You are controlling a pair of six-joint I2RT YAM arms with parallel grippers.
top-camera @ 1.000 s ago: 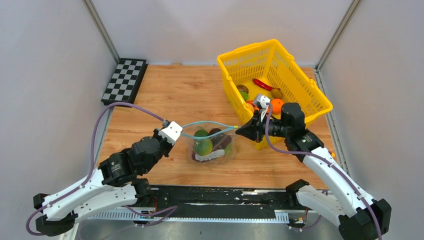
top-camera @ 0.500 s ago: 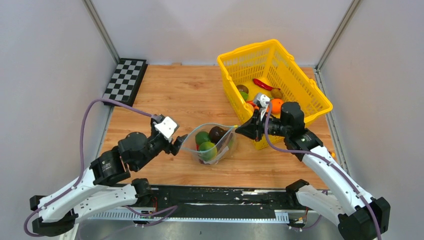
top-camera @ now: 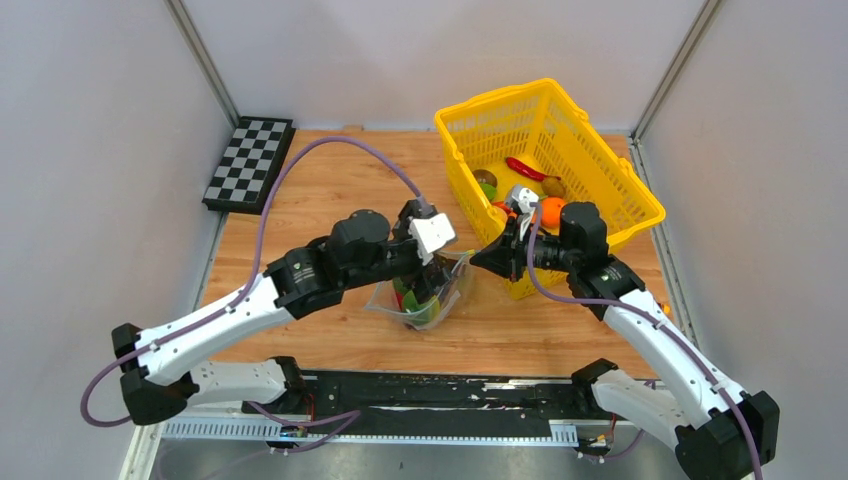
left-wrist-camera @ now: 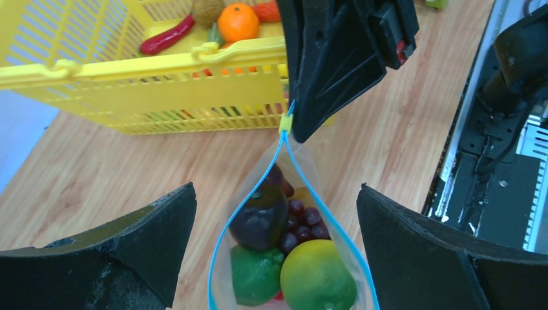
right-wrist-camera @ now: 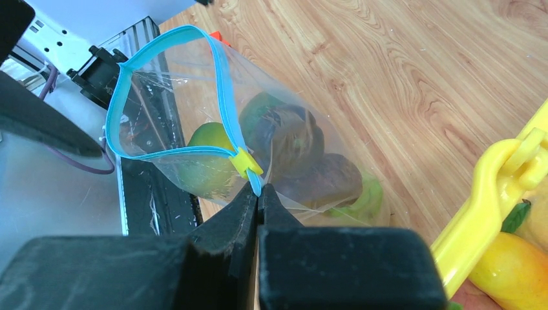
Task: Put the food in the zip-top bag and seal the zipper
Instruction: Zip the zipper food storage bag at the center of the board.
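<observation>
So, the right gripper (right-wrist-camera: 258, 190) is clenched tight on the end of the zipper (right-wrist-camera: 223, 84), right at the little yellow slider tab (right-wrist-camera: 244, 163), holding that corner of the zip-top bag (right-wrist-camera: 310, 168) raised. The left gripper (left-wrist-camera: 274, 213) is released, jaws spread wide, hovering over the bag's mouth with a finger on either side and touching nothing I can see. The bag sits on the table between the two arms, just beside the yellow basket (top-camera: 497, 97). Its mouth gapes in an open loop, zipper unsealed. Inside are a yellow-green citrus (left-wrist-camera: 316, 284), a green fruit, a dark fruit (left-wrist-camera: 258, 216) and some grapes (left-wrist-camera: 300, 223). Risks, my read: only one corner is held, so the loaded bag may sag or tip and roll fruit out of the open mouth. If the left jaws close off the strip, they pinch film or fruit and the seal never starts. A tug from either side could also slip the thin strip out of the right grip. More food sits in the basket, an orange (top-camera: 552, 210) and a red chili (top-camera: 525, 168), so I can't say packing is done. The surface is a pale wooden tabletop (top-camera: 340, 190), with a checkerboard (top-camera: 249, 160) at the far left corner and plain grey walls (top-camera: 420, 50) around.
</observation>
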